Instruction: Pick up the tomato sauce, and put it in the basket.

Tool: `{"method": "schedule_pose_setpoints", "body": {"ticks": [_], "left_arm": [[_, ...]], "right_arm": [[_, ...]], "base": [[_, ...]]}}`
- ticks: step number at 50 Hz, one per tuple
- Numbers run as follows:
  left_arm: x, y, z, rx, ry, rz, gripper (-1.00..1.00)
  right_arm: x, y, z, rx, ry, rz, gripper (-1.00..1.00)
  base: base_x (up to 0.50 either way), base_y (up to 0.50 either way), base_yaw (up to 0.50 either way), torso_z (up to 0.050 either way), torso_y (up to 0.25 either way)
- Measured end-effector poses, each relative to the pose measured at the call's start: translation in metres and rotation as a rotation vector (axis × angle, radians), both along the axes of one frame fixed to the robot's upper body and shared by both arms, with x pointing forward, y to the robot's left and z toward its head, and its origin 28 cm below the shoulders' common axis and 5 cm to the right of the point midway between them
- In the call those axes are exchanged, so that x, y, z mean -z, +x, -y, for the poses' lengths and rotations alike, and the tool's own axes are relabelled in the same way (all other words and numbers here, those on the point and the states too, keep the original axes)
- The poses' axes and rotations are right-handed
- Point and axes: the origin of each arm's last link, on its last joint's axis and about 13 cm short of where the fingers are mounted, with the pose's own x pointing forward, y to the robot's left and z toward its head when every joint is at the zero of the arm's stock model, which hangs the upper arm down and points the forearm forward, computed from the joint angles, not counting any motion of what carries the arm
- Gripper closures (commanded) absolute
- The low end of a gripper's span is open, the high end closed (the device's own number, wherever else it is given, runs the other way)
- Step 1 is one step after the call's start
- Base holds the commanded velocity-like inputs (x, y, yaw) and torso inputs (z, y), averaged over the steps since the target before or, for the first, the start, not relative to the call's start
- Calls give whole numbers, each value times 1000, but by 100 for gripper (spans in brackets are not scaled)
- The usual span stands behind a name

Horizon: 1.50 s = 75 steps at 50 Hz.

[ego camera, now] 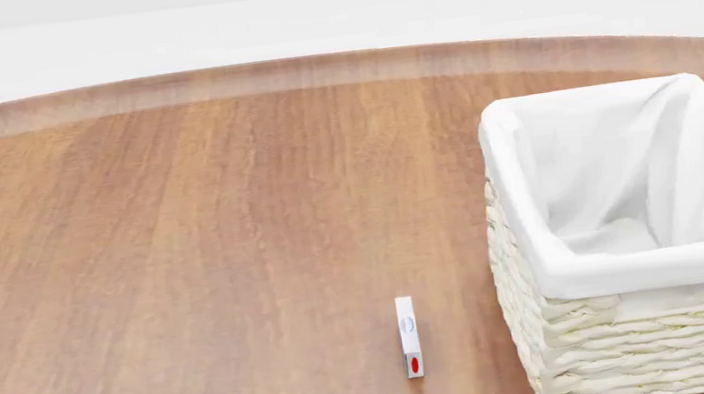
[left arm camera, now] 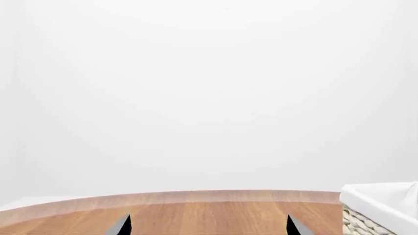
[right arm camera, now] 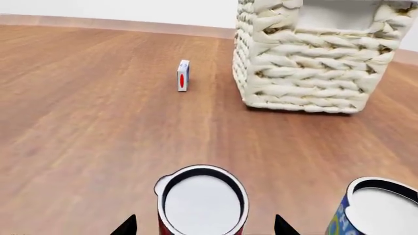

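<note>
The tomato sauce (right arm camera: 201,201) is a small can with a silver top, a dark rim and a red side. It stands upright on the wooden table and shows only in the right wrist view. My right gripper (right arm camera: 203,228) is open, with one fingertip on each side of the can and a gap at both sides. The basket (ego camera: 627,244) is cream wicker with a white liner and stands at the right; it also shows in the right wrist view (right arm camera: 313,63). My left gripper (left arm camera: 209,227) is open and empty over bare table.
A blue-and-yellow can (right arm camera: 377,210) stands close beside the tomato sauce. A small white box with a red dot (ego camera: 409,337) stands left of the basket. The basket corner (left arm camera: 382,208) is far to the right of my left gripper. The table's curved far edge (ego camera: 309,69) lies beyond.
</note>
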Motion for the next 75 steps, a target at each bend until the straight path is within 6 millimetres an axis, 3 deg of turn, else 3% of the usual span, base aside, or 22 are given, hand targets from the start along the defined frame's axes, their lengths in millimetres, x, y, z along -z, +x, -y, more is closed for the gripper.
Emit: {"method": "schedule_pose_setpoints", "body": {"ticks": [41,42,61,75], "left_arm": [[1,0,0,0,1,-4,-100],[1,0,0,0,1,-5,-100],[3,0,1,1,1,-8,-100],[4,0,0,0,-3,-9,-100]], "right_arm": [[19,32,4,-22,27,-116,-100],[20,32,4,-25,30,-119,100],[19,37,5,-38,82,-129,100],[6,36,-11,-110,90,-119,100]], "base": [[0,0,0,0,0],[0,0,0,0,0],[1,0,1,0,0],[0,0,0,0,0]]}}
